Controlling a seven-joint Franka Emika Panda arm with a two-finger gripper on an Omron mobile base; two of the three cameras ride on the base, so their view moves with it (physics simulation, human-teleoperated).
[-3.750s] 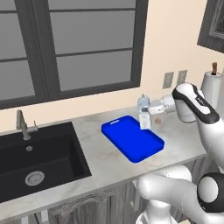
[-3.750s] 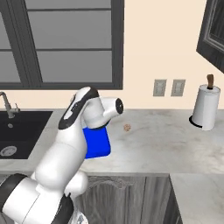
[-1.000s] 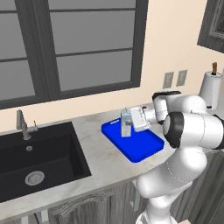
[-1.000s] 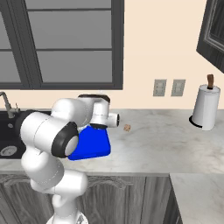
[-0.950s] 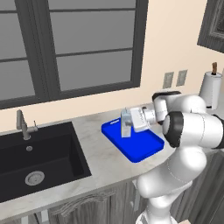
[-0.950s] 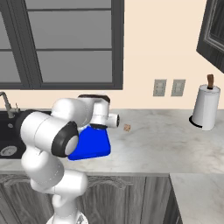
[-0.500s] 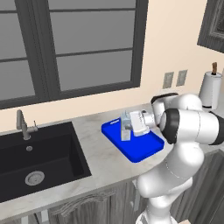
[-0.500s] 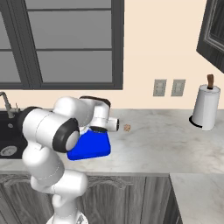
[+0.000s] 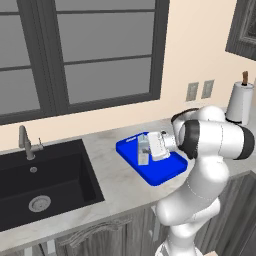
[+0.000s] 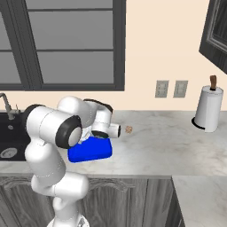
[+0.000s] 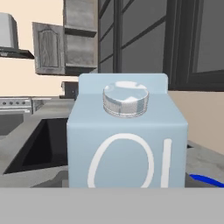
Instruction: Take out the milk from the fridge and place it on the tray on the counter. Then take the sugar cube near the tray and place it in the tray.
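Compared with a second ago, lower now and a little more toward the sink: milk (image 9: 143, 151) and gripper (image 9: 148, 148) sit closer to the tray (image 9: 169, 170) floor, with the arm bent more tightly over the counter (image 9: 117, 182). Compared with almost four seconds ago, moved from the tray's far right corner to above its middle.

Carton upright, held from its right side by the gripper, jaws about half apart and closed on its pale blue-grey body. Positioned over the blue tray, in its left half as seen from the left base view. Cannot tell whether the bottom already touches the tray floor or hangs just above it.

From the hand view, milk (image 11: 127, 135) very close, with round clear cap on the sloped front and white marks on the lower face. Behind it, black sink (image 11: 37, 146) and dark window frames. At the lower right, a thin strip of blue tray (image 11: 205, 180).

From the right base view, tray (image 10: 91, 152) mostly hidden behind the white arm, only its near end visible. Sugar cube (image 10: 129, 129) on the counter (image 10: 168, 146), to the right of the tray and apart from it, near the wall. Paper-towel roll (image 10: 208, 107) upright farther right, well apart from both.

Sink (image 9: 45, 177) with faucet (image 9: 26, 142) to the left of the tray, set in the same counter.
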